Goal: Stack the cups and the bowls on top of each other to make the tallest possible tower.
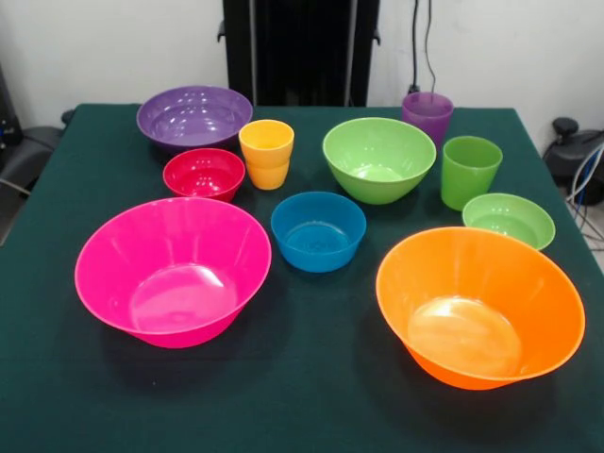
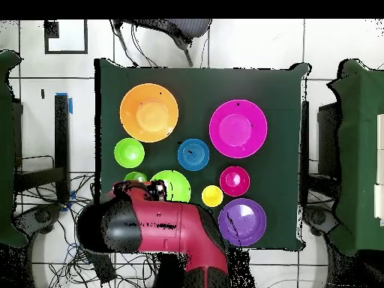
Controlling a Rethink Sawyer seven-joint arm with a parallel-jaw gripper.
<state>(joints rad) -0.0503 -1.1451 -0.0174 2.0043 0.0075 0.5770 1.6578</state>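
Everywhere glossy round plastic bowls, tapered cups.

Table covered in dark green cloth. Resting on it, all apart and upright: pink bowl, orange bowl, blue bowl, red bowl, purple bowl, green bowl, light green bowl; yellow cup, green cup, purple cup.

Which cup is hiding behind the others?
The purple cup. It stands farthest back, behind the medium green bowl and the green cup; the yellow-orange cup stands in the open.
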